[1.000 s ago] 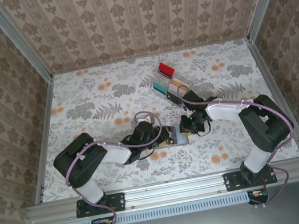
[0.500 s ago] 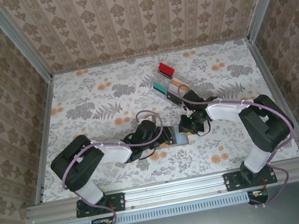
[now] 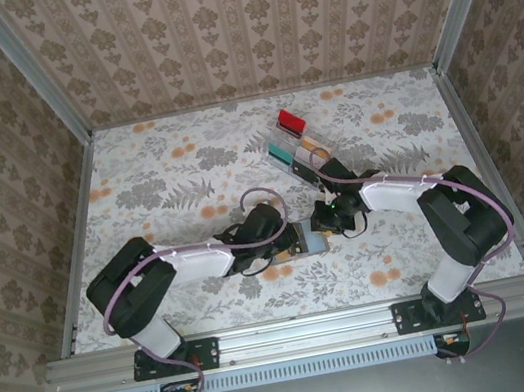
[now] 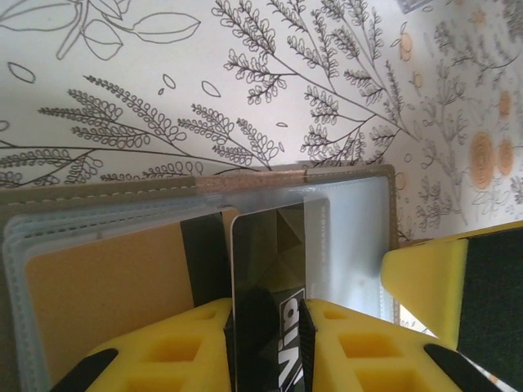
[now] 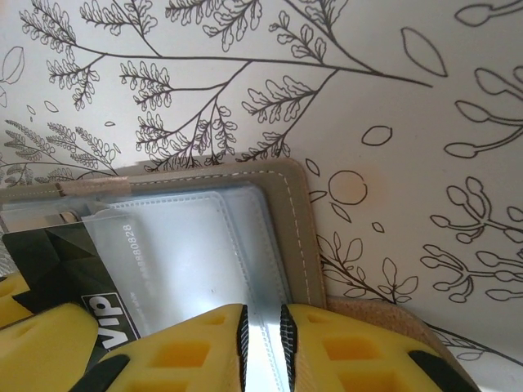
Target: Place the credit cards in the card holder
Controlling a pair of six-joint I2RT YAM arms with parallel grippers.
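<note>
**Two pincers meet at one card holder**

Seen from above, both wrists hid most of the card holder (image 3: 317,243) near the counter's (image 3: 159,189) front. The left pincer (image 4: 265,318) stood part open over one black VIP card (image 4: 270,245), its top tucked into a clear pocket and its lower end cut off. The right pincer (image 5: 261,327) stood part open over the holder's clear leaf. One tan card (image 4: 106,278) sat pocketed. One red card (image 3: 291,122) and one teal card (image 3: 281,154) stood well behind.
</note>
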